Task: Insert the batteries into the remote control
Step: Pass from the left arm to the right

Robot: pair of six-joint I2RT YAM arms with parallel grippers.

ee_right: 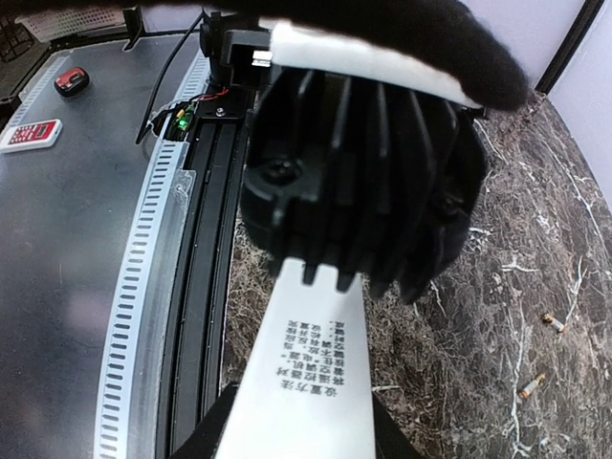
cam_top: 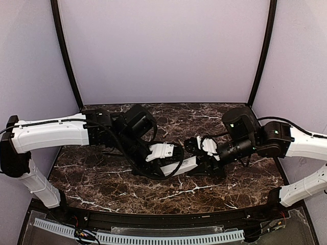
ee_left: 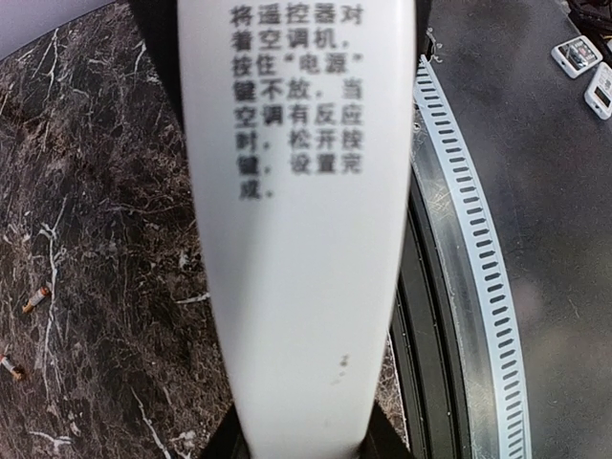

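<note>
Clenching opposite ends of the remote control (cam_top: 183, 166) are left gripper (cam_top: 171, 161) and right gripper (cam_top: 200, 162); 2 batteries (ee_right: 531, 385) lie near it.

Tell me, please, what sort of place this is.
Probably a robot test cell in a laboratory, not a home: the left arm and the right arm stand at a marble-patterned table, closed in by plain lilac walls and black frame posts.
</note>
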